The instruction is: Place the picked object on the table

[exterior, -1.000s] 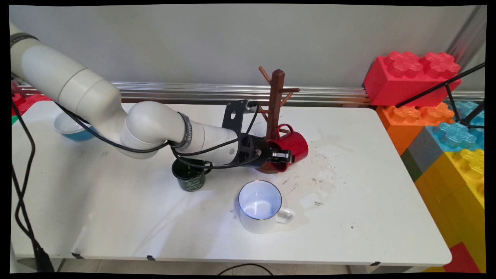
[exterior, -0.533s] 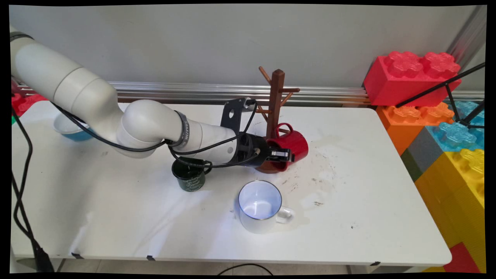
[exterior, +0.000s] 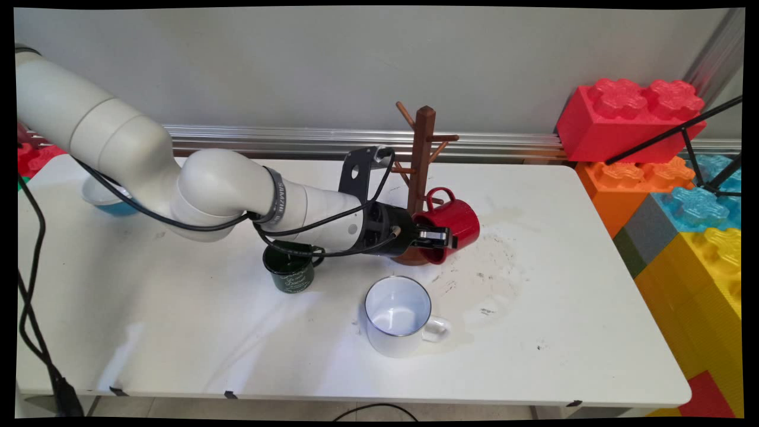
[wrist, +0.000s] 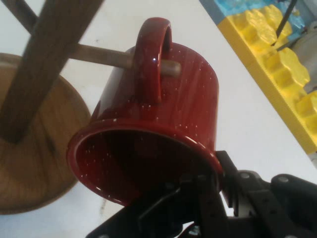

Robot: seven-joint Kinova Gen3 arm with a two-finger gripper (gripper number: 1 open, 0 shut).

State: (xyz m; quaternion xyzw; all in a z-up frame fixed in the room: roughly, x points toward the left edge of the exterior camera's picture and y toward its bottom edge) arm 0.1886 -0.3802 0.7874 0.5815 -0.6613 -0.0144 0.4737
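So the gripper (exterior: 437,238) has its jaws clamped on the rim of the red speckled mug (exterior: 449,220), tipped on its side with the handle up, right beside the wooden mug tree (exterior: 419,172) mid-tabletop (exterior: 563,332). A peg pokes through the handle. White mug (exterior: 399,315) sits nearer, dark green mug (exterior: 291,274) to the left.

pale script on the green mug (exterior: 291,275), not legible

The arm hides part of the white-and-blue bowl (exterior: 107,198) and the dark green enamel mug's (exterior: 292,273) rim; the wooden mug tree's (wrist: 34,148) top is cut off in the hand view
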